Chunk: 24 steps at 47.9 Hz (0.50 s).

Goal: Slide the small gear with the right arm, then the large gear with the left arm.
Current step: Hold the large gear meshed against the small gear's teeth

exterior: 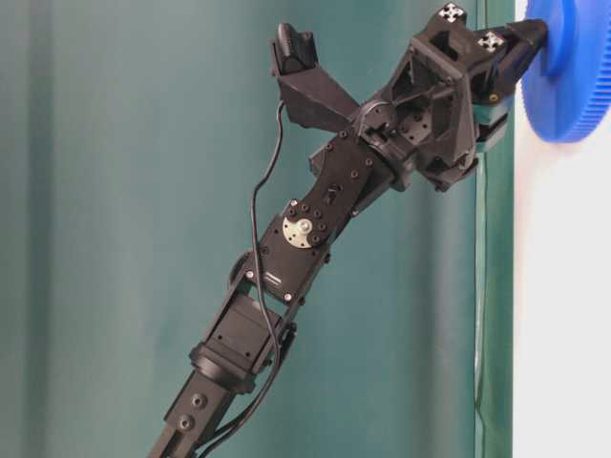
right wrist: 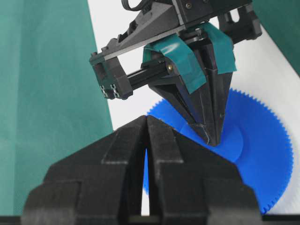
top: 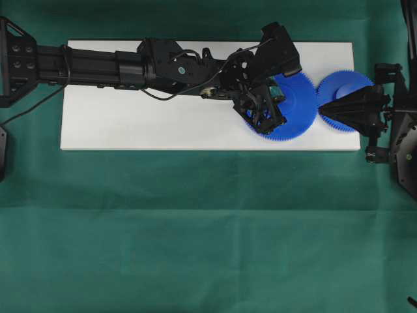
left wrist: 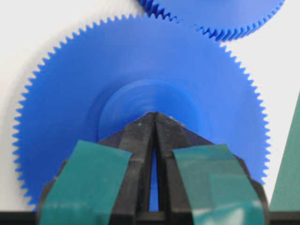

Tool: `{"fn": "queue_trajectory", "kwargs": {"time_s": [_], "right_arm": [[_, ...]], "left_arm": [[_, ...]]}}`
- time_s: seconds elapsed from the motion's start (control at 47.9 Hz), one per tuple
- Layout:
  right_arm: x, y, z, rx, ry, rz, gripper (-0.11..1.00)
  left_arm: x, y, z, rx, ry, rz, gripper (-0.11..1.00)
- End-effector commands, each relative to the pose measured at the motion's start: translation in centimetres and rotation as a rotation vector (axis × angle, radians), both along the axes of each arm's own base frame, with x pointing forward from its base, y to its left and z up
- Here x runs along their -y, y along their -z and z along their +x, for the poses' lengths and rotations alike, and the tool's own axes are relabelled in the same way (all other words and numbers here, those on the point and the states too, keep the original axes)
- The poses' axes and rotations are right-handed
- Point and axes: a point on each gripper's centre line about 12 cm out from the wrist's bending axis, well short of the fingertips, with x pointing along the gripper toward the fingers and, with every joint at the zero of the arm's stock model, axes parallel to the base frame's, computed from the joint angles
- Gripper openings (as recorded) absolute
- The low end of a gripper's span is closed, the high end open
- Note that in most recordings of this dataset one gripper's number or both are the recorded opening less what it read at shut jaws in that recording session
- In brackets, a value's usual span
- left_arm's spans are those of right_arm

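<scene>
A white board (top: 163,124) lies on the green cloth (top: 195,228) over the bench; both blue gears sit at its right end; the large gear (top: 296,107) is on the left and the small gear (top: 342,98) on the right, and their teeth meet between them; the left arm (top: 130,65) reaches across the board from the left, and its bulky wrist covers the left part of the large gear from above; the left gripper (left wrist: 154,123) has its fingers pressed together, tips resting on the raised hub of the large gear, holding nothing; the left wrist view shows this hub and the teeth plainly, with the edge of the small gear (left wrist: 215,14) at the top, and green tape on each finger (left wrist: 89,178); the right gripper (top: 326,104) comes in from the right and lies over the small gear, fingers shut to a point, gripping nothing; its own camera looks past those closed fingers (right wrist: 129,154) at the left gripper (right wrist: 211,133) standing tip-down on the large gear (right wrist: 262,154), which the overhead view cannot show so well; the table-level view shows the left arm (exterior: 315,219) bent down to the large gear (exterior: 573,76) from the side.
</scene>
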Motion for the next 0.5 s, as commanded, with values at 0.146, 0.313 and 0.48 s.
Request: {"fn": "queue_trajectory", "kwargs": {"time_s": [0.146, 0.313, 0.48], "right_arm": [[-0.22, -1.25, -0.66, 0.075, -0.005, -0.021, 0.5], [-0.36, -1.52, -1.0, 0.098, -0.007, -0.025, 0.51], [-0.37, -1.51, -0.96, 0.095, -0.008, -0.024, 0.51]], "left_arm": [[0.17, -1.33, -0.02, 0.018, 0.003, 0.005, 0.0], [0.2, -1.03, -0.21, 0.007, 0.002, 0.002, 0.0], [0.22, -0.87, -0.31, 0.003, 0.002, 0.001, 0.0]]}}
